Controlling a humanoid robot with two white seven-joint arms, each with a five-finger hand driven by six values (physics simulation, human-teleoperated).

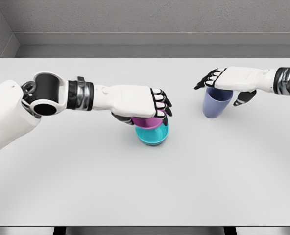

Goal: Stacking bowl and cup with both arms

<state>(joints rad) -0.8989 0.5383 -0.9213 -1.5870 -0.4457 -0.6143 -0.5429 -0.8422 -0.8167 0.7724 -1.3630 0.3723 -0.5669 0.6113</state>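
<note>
Left hand (152, 105) gripping purple bowl (147, 122) above teal bowl (154, 135); right hand (226, 83) open around blue cup (216, 103) on desk (145, 186); risk: cup tipping, hand sitting high at rim

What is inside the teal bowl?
Nothing visible; a purple bowl is still held above the teal bowl. The left hand covers the purple bowl's top, so its contents cannot be seen.
</note>
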